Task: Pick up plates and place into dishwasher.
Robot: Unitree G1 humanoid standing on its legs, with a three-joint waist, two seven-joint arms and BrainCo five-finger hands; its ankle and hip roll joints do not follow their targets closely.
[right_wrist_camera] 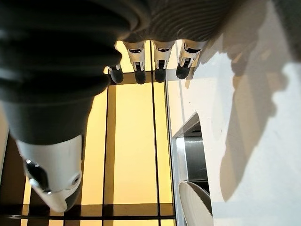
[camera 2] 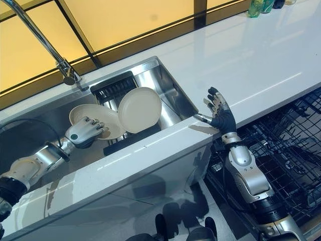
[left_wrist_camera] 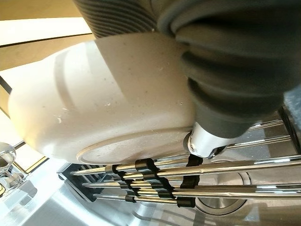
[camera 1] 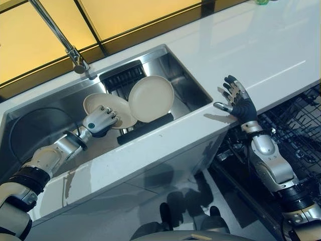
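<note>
Two cream plates stand in the sink (camera 1: 186, 86). The left plate (camera 1: 99, 100) leans low, and my left hand (camera 1: 99, 122) has its fingers curled over the plate's near rim. In the left wrist view the plate's underside (left_wrist_camera: 108, 103) sits against my thumb (left_wrist_camera: 207, 141), above a wire rack (left_wrist_camera: 164, 188). The right plate (camera 1: 150, 99) stands upright, overlapping the first. My right hand (camera 1: 243, 108) hovers open over the counter's front edge, right of the sink, with fingers (right_wrist_camera: 155, 66) spread and nothing in it.
A tall faucet (camera 1: 55, 30) rises behind the sink, with a black slotted rack (camera 1: 123, 78) below it. The open dishwasher's dark wire rack (camera 2: 286, 145) lies low at the right, under the white counter (camera 1: 261, 45). Bottles (camera 2: 256, 7) stand at the counter's far edge.
</note>
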